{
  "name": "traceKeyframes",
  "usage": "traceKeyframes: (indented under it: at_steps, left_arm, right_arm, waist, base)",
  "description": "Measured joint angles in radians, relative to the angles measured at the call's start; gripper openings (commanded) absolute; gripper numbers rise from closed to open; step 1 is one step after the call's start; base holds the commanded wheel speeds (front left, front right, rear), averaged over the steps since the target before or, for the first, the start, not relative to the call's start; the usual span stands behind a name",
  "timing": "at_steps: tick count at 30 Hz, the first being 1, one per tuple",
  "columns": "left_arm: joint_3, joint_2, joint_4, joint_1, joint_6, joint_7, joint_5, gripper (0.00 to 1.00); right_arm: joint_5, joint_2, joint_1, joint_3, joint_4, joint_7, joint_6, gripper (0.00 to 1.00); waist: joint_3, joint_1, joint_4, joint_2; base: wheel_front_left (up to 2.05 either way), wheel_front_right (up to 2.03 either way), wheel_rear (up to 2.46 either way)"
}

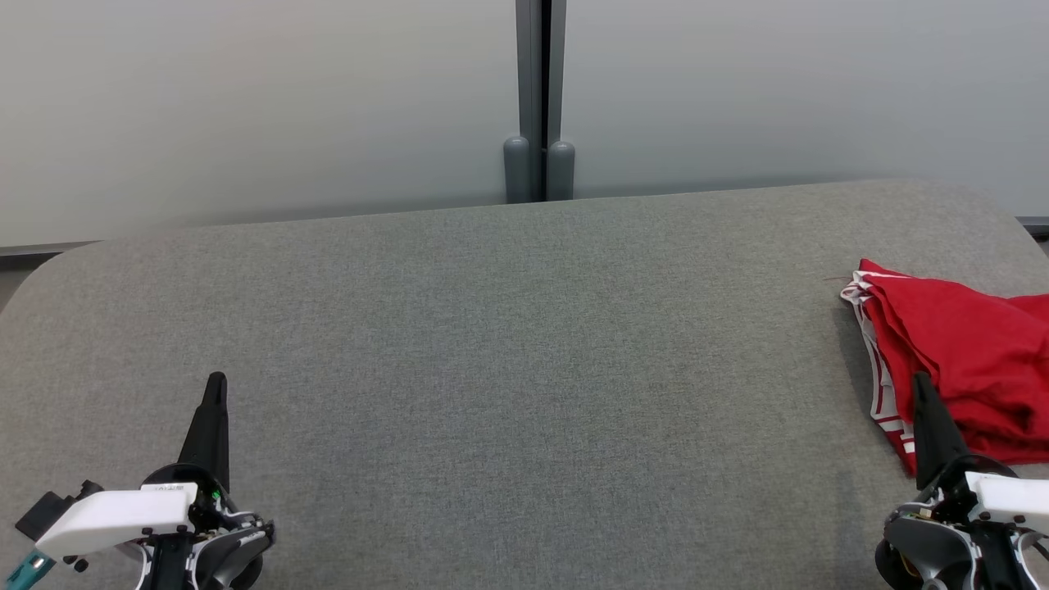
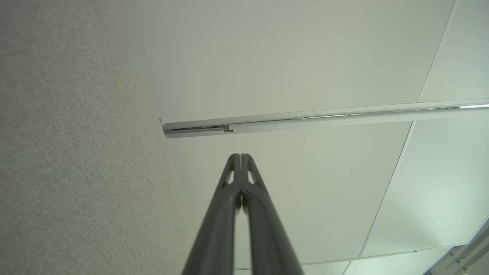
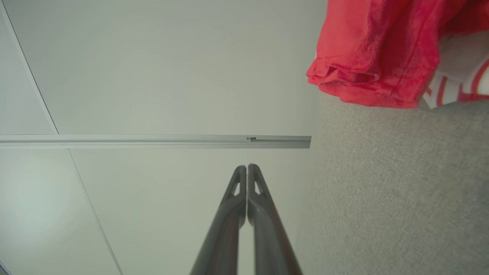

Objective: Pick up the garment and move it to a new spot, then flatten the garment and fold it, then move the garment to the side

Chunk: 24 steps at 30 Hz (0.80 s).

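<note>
The grey felt table (image 1: pixel 492 328) takes up most of the head view, a broad rounded slab with its middle bare. In my judgement that bare middle is the working ground, where cloth can be spread and flattened.

The red garment (image 1: pixel 975 360) lies at 3 o'clock on the table, against the right-hand edge of the head view and partly cut off by it. It sits in stacked layers with a white striped trim (image 1: pixel 881 385) showing along its near-left side. The right wrist view shows its hem (image 3: pixel 374 57) bunched in several thicknesses on the felt. It looks roughly folded and parked at the side. Whether that is a finished pile or a heap awaiting its first lift, I cannot tell.

The 2 grippers hover above the table. The left gripper (image 1: pixel 217 381) is at 7 o'clock and the right gripper (image 1: pixel 920 381) at 5 o'clock, each pointing toward 12. Both have their fingers pressed together and hold nothing, as both wrist views confirm (image 2: pixel 240 157) (image 3: pixel 247 167). The right fingertips hover near the garment's near edge, perhaps overlapping it from this angle. I read this as a neutral pose.

Around them stand the pale wall panels (image 1: pixel 246 98) behind the table and a grey post (image 1: pixel 541 98) at 12 o'clock. Nothing lies between either gripper and the cloth.
</note>
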Motion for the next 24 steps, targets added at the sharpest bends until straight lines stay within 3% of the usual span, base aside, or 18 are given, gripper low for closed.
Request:
traceKeyframes:
  at_steps: [24]
  left_arm:
    - [0.0, 0.0, -0.001, -0.005, 0.0, 0.0, -0.003, 0.0]
  right_arm:
    - [0.003, 0.0, -0.001, 0.0, 0.0, 0.0, 0.0, 0.0]
  waist:
    - [0.0, 0.0, 0.0, 0.0]
  base:
    - [0.0, 0.0, 0.0]
